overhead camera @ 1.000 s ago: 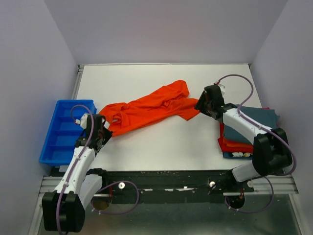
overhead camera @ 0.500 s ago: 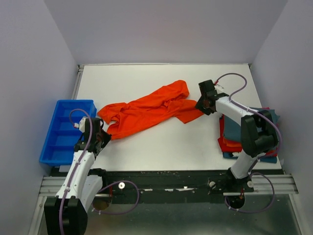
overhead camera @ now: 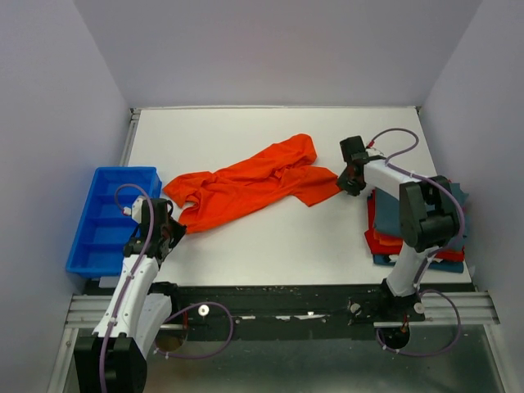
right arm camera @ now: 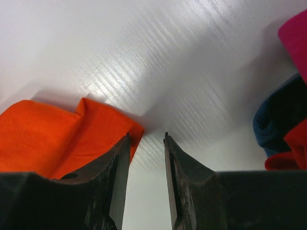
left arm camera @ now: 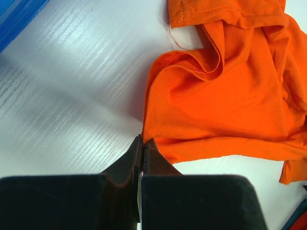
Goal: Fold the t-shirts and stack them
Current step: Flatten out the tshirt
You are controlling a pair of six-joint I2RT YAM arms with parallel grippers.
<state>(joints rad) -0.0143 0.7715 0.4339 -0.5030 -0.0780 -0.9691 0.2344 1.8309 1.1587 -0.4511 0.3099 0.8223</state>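
Though it lies bunched and creased, the orange shirt [overhead camera: 246, 184] is plain enough on the white table [overhead camera: 270, 254], a long slant running from about eight o'clock up to one o'clock across the middle. The left gripper [overhead camera: 169, 228] sits at the shirt's eight o'clock corner. From its own wrist camera the left gripper [left arm camera: 143, 142] shows its jaws pressed tight together, and the corner of the orange shirt [left arm camera: 225, 100] runs right into the tips, so it looks pinched, though the cloth between them is too thin to make out. The right gripper [overhead camera: 344, 182] is at the shirt's three o'clock end. Up close the right gripper [right arm camera: 146, 136] stands with a narrow gap and bare table showing through it, and a corner of the orange shirt [right arm camera: 53, 134] lies against the left-hand finger without being between the two. At four o'clock on the table is the stack of shirts [overhead camera: 383, 242], teal over red over blue, much of it hidden behind the right arm, so I cannot count the layers. In the right wrist view only the edge of that stack [right arm camera: 273, 120] shows, cut off by the frame. The blue bin [overhead camera: 102, 217] stands at nine o'clock, at the table's edge.
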